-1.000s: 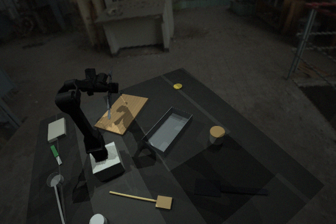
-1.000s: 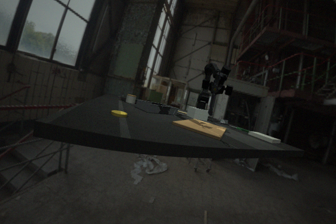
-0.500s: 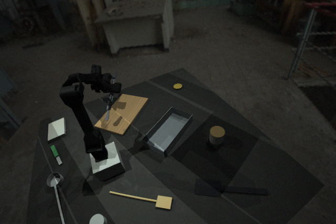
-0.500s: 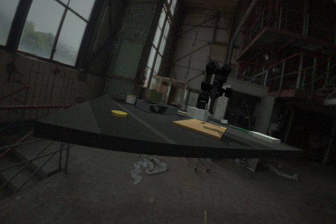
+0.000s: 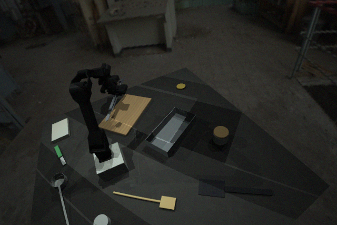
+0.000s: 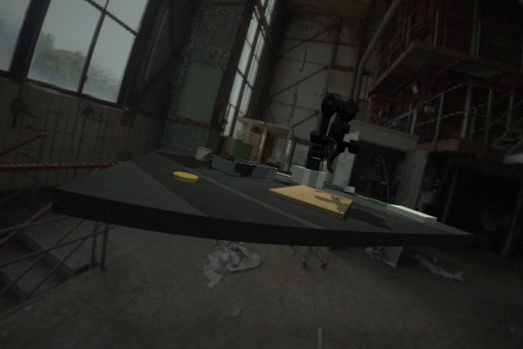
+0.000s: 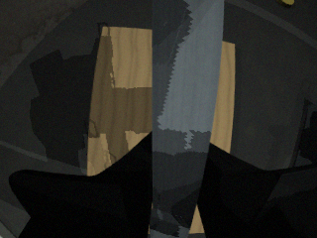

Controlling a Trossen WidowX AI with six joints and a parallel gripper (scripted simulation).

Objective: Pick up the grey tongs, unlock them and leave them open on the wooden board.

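Black fingers of the gripper (image 5: 120,89) (image 6: 333,144) (image 7: 180,144) are closed on the grey tongs (image 5: 111,105) (image 6: 330,163) (image 7: 193,84), one finger on either side. The tongs slant downward over the left part of the wooden board (image 5: 131,113) (image 6: 304,199) (image 7: 131,57), their lower end toward the near side in the top view. I can't tell whether they touch the wood or whether the lock has released.

Seen from above, the roasting tin (image 5: 156,148) (image 6: 223,165) sits right of the board, with nothing lying in it. A yellow disc (image 5: 180,86) (image 6: 185,176) (image 7: 286,2) lies at the far side, and a brown-topped cylinder (image 5: 220,136) (image 6: 203,154) stands farther right. Left of the arm's pale base (image 5: 117,169) (image 6: 301,176) are a whitish block (image 5: 60,129) (image 6: 412,212) and a green-handled tool (image 5: 58,152) (image 6: 377,201). Nearer are a ladle (image 5: 63,204), a yellow spatula (image 5: 167,203) and, at right, a black spatula (image 5: 212,188).
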